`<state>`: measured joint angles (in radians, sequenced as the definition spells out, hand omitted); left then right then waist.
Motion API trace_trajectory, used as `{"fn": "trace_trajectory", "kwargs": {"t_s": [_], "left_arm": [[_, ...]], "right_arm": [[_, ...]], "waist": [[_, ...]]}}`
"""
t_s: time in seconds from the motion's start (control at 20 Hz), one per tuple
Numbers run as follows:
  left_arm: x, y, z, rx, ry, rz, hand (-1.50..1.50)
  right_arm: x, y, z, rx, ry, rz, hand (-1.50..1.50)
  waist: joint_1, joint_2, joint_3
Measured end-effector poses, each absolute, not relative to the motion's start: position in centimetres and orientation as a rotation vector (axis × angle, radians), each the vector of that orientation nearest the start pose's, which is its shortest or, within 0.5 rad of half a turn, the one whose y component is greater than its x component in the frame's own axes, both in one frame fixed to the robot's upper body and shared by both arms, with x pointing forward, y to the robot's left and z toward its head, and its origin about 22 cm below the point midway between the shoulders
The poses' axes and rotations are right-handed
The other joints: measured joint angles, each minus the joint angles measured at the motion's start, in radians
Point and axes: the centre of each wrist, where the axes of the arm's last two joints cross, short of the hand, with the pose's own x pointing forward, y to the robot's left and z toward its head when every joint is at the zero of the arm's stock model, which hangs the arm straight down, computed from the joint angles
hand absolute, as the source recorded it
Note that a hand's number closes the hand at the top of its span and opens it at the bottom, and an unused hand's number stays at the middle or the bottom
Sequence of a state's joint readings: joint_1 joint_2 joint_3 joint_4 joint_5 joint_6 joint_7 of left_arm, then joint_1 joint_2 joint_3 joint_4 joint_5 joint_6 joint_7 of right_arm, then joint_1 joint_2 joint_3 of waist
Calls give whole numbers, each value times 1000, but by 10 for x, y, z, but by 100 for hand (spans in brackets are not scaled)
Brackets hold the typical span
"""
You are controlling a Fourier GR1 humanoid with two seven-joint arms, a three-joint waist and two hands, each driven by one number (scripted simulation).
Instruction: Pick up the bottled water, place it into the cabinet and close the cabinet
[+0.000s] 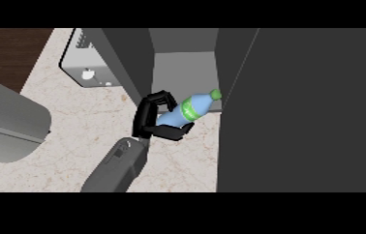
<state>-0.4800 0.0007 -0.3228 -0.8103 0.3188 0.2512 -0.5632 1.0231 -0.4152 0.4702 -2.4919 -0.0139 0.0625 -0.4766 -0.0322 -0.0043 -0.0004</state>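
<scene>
Bottled water [187, 109], blue with a green label and cap, lies tilted in the left hand [145, 115], whose fingers and thumb are curled round its lower half. Its cap end reaches the front edge of the open cabinet [182, 67], above the counter [79, 117].

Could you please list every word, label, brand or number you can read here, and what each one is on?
No text is readable. The green label on the bottled water in the robot hand shows no legible wording; the grey appliance shows only a pale mark, no letters.
</scene>
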Motion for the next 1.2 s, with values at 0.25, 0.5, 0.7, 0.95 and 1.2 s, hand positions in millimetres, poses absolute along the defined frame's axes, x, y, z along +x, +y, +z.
{"fn": "trace_trajectory", "kwargs": {"t_s": [0.25,0.5,0.7,0.95,1.2], "left_arm": [[341,95,-23,-96,-1740,-77,150],[363,84,-5,-44,-1704,-67,150],[379,84,4,-6,-1665,-31,150],[394,80,12,133,-1666,-21,150],[405,87,11,371,-1672,-70,-150]], "right_arm": [[23,-226,108,248,-1895,193,-150],[23,-233,108,239,-1904,227,-150],[24,-237,109,242,-1906,254,-150],[23,-239,108,250,-1913,250,-150],[21,-241,107,265,-1916,256,-150]], "waist": [[-3,3,0],[-13,8,0],[-25,15,0],[-35,18,0],[-42,22,1]]}}
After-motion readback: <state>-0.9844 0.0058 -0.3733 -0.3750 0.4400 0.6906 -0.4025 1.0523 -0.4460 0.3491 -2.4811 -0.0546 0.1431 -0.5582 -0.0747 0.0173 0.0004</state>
